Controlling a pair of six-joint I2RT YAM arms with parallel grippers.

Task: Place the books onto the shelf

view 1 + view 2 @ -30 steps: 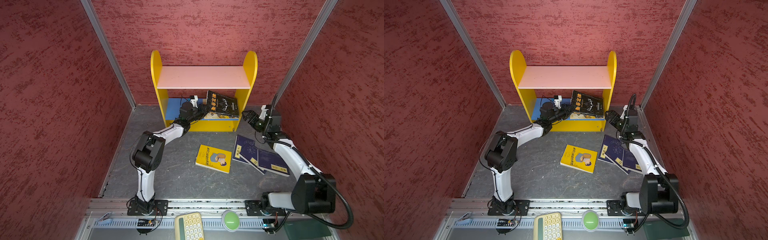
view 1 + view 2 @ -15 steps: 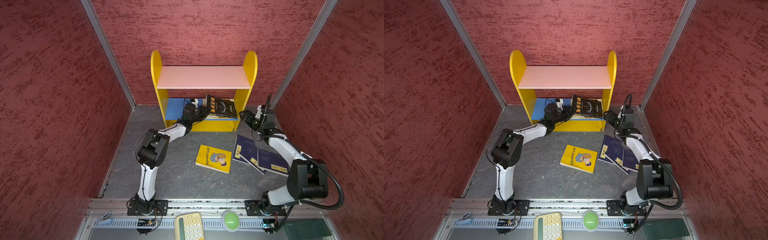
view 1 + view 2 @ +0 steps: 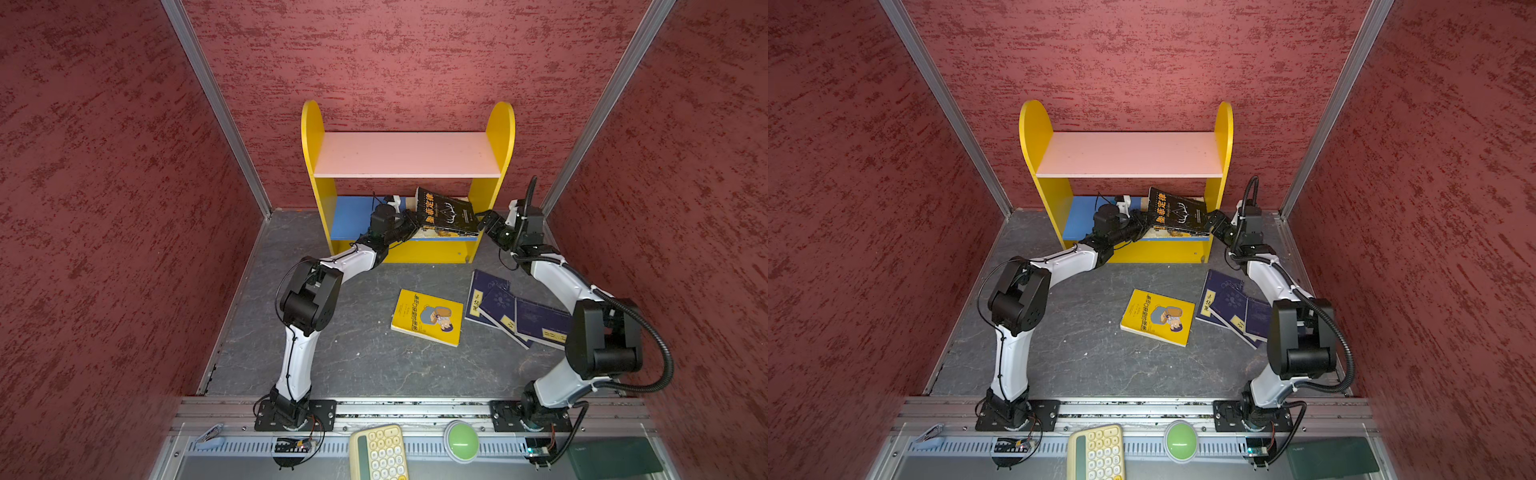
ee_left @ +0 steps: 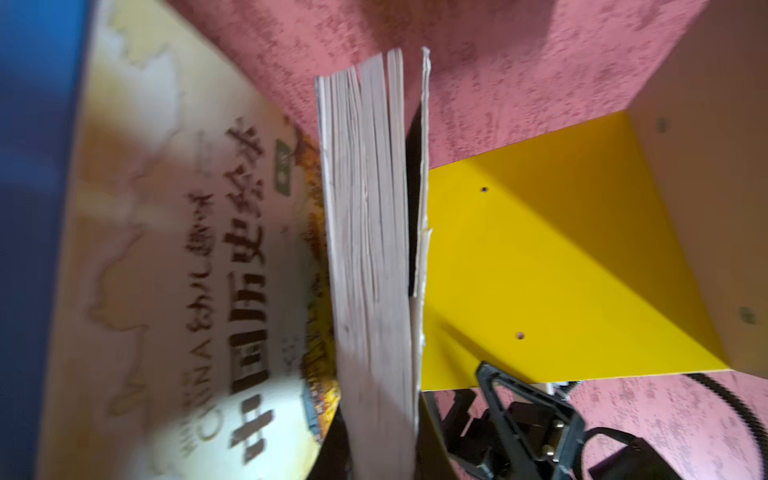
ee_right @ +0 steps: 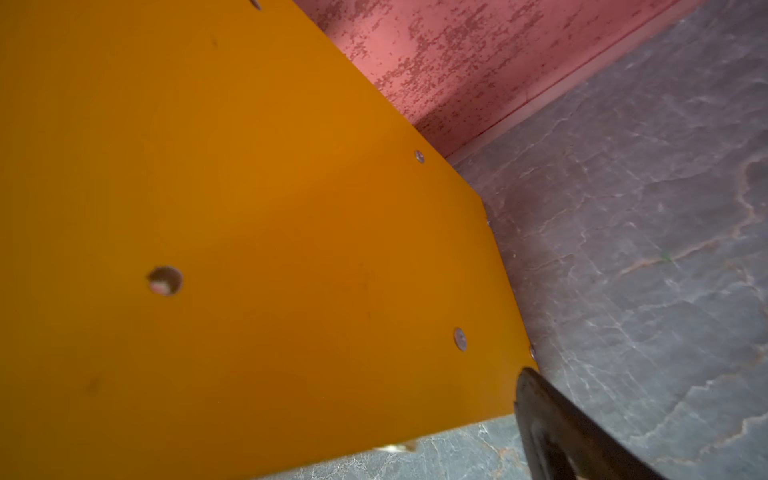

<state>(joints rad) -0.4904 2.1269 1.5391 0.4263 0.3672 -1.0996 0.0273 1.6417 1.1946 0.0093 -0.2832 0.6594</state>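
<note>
The black book with orange characters (image 3: 446, 212) (image 3: 1179, 212) hangs tilted in the lower tier of the shelf (image 3: 405, 153) (image 3: 1129, 153). My left gripper (image 3: 411, 220) (image 3: 1144, 220) is shut on its left edge, and the left wrist view shows its page edge (image 4: 370, 249). Under it a large cream illustrated book (image 4: 187, 270) (image 3: 440, 235) lies on the blue board. My right gripper (image 3: 484, 220) (image 3: 1214, 220) stands open against the shelf's right side panel (image 5: 249, 228); only one of its fingers (image 5: 561, 436) shows. A yellow book (image 3: 428, 316) (image 3: 1158, 318) and three navy books (image 3: 511, 311) (image 3: 1229, 305) lie on the floor.
Red walls close in the grey floor (image 3: 353, 353) on three sides. In front of the arm bases sit a pale yellow keypad (image 3: 378, 453), a green button (image 3: 460, 440) and a dark green slab (image 3: 611, 455).
My right gripper has moved forward and left to the shelf's right side panel. My left arm has pushed the black book slightly deeper and lower into the lower tier.
</note>
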